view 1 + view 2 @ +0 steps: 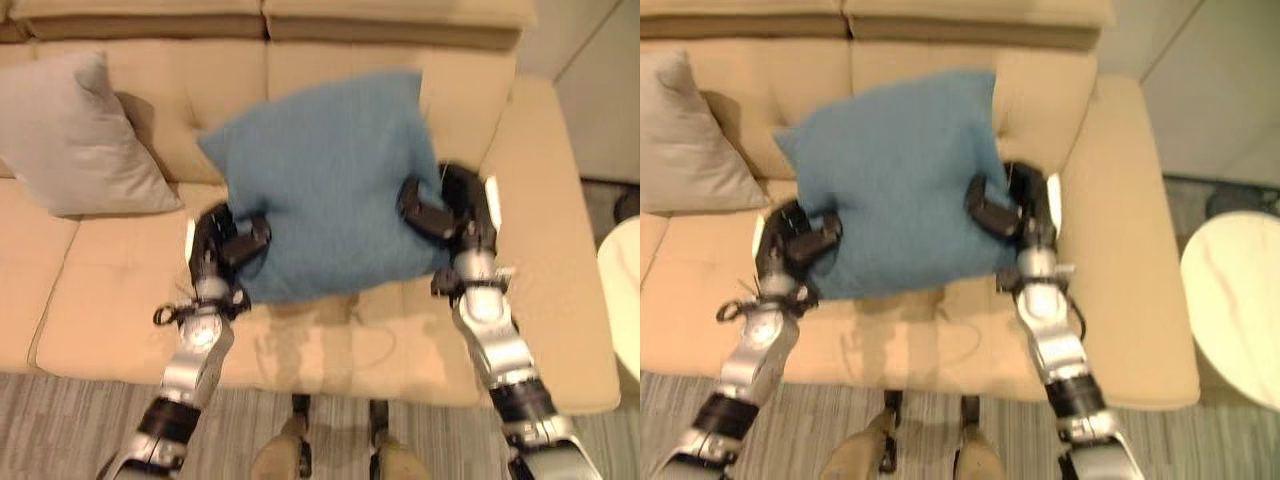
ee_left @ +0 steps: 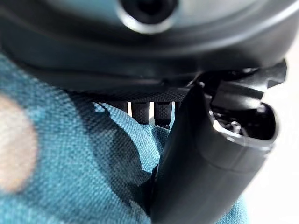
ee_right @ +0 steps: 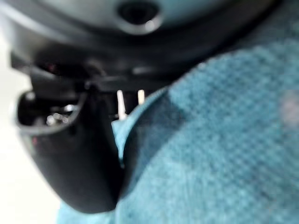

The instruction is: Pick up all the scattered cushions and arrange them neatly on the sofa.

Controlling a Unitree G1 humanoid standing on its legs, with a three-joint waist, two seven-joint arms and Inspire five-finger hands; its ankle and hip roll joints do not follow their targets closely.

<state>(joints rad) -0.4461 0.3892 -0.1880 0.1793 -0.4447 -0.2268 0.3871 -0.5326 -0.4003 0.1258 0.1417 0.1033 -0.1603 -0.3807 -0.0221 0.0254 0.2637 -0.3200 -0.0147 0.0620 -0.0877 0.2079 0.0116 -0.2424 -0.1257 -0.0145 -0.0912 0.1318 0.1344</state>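
A large blue cushion (image 1: 335, 180) hangs above the beige sofa's seat (image 1: 330, 345), held between both hands. My left hand (image 1: 232, 243) pinches its lower left edge, thumb on top of the cloth (image 2: 93, 163). My right hand (image 1: 440, 212) grips its right edge, thumb pressed onto the blue fabric (image 3: 219, 140). A grey cushion (image 1: 75, 135) leans upright against the sofa's backrest (image 1: 190, 75) at the left.
The sofa's right armrest (image 1: 555, 240) runs alongside my right arm. A round white table (image 1: 1235, 300) stands to the right of the sofa. Striped grey carpet (image 1: 60, 430) lies in front of the seat.
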